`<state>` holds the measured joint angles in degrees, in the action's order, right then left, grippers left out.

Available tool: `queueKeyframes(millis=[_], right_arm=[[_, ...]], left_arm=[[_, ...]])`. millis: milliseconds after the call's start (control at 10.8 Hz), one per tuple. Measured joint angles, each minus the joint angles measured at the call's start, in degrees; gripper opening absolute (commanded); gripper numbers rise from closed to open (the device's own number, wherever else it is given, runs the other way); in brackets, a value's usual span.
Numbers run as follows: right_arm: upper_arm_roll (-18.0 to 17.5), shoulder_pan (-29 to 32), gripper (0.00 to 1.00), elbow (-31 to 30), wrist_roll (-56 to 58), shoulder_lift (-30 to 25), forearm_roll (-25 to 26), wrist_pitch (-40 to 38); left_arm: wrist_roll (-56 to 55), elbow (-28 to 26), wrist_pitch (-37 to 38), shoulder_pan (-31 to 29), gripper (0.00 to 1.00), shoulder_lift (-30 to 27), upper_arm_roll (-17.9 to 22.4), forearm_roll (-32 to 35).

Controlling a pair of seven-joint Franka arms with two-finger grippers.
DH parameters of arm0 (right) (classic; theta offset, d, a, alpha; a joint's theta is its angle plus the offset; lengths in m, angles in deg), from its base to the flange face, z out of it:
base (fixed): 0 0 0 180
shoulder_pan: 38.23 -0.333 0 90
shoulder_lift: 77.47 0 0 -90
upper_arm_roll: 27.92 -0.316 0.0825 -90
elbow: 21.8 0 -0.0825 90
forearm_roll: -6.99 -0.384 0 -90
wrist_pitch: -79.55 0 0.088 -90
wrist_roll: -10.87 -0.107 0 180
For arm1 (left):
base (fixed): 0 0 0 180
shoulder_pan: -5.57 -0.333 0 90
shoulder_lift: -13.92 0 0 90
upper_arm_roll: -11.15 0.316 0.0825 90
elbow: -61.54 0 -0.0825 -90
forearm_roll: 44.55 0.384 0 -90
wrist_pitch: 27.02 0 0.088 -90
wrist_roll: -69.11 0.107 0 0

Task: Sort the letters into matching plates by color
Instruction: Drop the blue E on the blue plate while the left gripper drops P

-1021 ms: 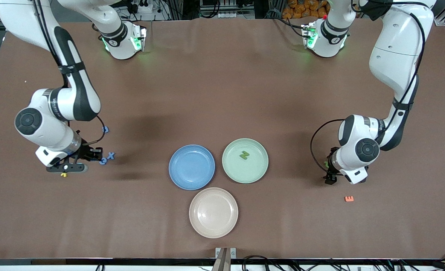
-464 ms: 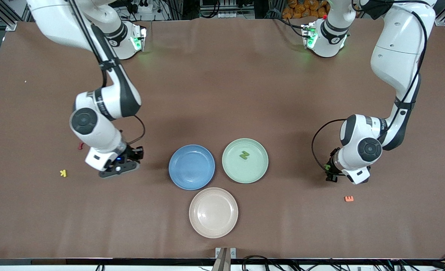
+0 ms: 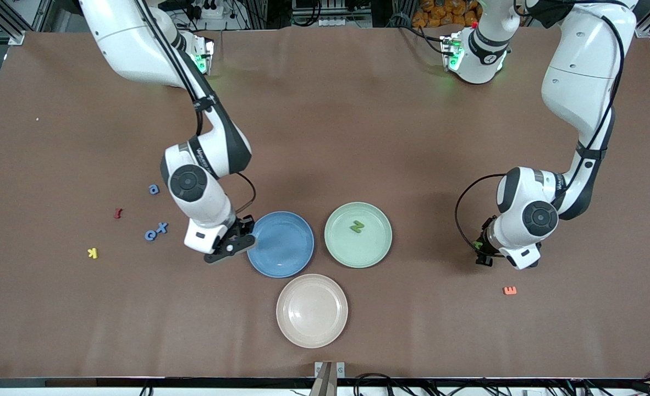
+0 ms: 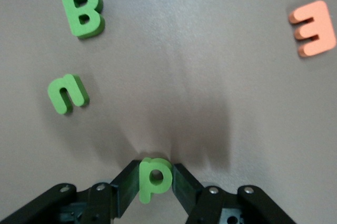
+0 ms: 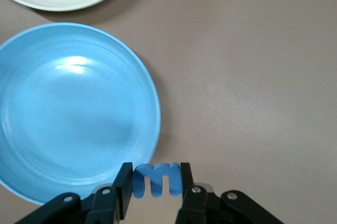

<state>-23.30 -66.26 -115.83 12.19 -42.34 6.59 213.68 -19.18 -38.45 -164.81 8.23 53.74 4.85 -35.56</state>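
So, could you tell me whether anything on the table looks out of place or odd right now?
Nothing stands out. The green N lies in the green plate, the blue plate is bare, and each gripper holds a matching letter: the left gripper a green p, the right gripper a blue m at the blue plate's rim.

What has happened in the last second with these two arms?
The right tool, gripping a blue letter, swung from the blue letters near its end of the table to the blue plate's edge. The left tool closed on a green letter where it was. The plates, the green N and the loose letters kept their places.
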Motion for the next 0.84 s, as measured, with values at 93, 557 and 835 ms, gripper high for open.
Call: queueKeyframes(millis=[93,557,835], right_arm=[[-0.35,-0.81,0.26,1.58,-0.02,1.47,0.0,0.01],[-1.12,-4.81,1.0,4.88,-0.46,4.48,0.0,0.38],[-1.05,-4.84,1.0,5.29,-0.47,4.48,-0.03,0.38]], left_arm=[[0.0,0.36,-0.43,0.28,0.0,0.02,-0.17,0.0],[-0.91,3.7,-0.73,5.94,0.0,-0.27,-1.15,-0.01],[-7.25,6.02,-0.8,13.97,0.0,-1.79,-1.41,-0.01]])
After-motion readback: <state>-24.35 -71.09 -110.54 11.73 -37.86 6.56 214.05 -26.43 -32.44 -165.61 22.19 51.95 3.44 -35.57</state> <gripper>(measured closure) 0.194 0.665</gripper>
